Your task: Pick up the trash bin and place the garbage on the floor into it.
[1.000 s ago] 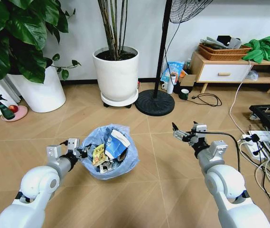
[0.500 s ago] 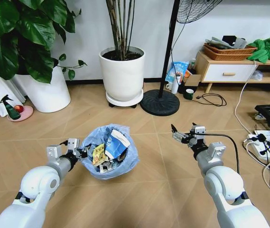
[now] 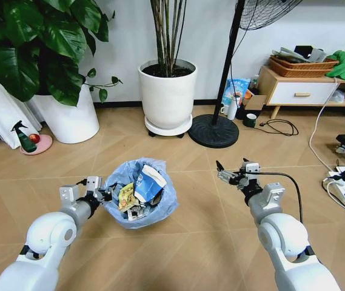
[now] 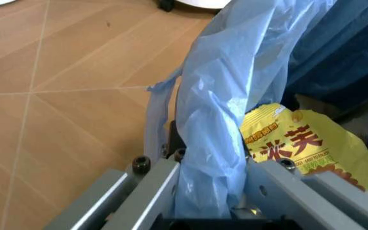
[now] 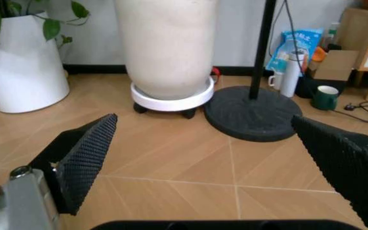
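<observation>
Left gripper (image 3: 105,196) clamped on the rim of the trash bin (image 3: 137,209), jaws closed over a fold of its light blue bag (image 4: 219,139), with the bin low in front above the herringbone floor (image 3: 190,242). Inside the bin, garbage (image 3: 139,191): yellow wrapper (image 4: 302,146), blue-white packet and other scraps. Right gripper (image 3: 228,176) held out over bare floor to the bin's right, jaws spread wide and empty, pointed toward the white plant pot (image 5: 168,45) and fan base (image 5: 254,112).
</observation>
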Robot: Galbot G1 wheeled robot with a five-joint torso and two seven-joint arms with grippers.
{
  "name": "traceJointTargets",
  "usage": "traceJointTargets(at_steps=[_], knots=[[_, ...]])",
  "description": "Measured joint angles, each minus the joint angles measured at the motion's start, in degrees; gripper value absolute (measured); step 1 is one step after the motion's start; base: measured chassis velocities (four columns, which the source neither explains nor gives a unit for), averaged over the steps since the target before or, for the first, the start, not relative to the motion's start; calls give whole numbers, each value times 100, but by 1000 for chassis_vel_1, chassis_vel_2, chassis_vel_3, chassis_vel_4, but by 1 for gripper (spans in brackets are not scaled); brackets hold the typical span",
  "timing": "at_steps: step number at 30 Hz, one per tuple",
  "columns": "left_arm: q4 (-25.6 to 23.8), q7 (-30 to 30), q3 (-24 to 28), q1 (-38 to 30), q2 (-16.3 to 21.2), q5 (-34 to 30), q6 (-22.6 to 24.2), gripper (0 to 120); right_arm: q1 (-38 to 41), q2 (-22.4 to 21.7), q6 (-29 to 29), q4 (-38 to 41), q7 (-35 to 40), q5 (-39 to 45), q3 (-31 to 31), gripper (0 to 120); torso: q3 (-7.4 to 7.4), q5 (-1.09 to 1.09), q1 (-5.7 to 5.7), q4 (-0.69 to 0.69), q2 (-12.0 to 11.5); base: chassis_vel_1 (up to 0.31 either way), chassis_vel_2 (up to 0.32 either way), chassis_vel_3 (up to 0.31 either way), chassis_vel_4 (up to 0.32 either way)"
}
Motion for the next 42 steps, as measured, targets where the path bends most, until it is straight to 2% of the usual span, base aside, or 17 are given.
traceJointTargets(at_steps=[33,42], knots=[[4,10,-8,1,-43,27,-13,0,-31,19,26,-31,-54,-44,-63,100,0,1,0,2,0,151,150,-151,-151],[2,15,-34,15,-27,26,-22,0,-46,2,42,-36,13,197,-74,100,0,3,0,0,-1,63,78,-60,-58]])
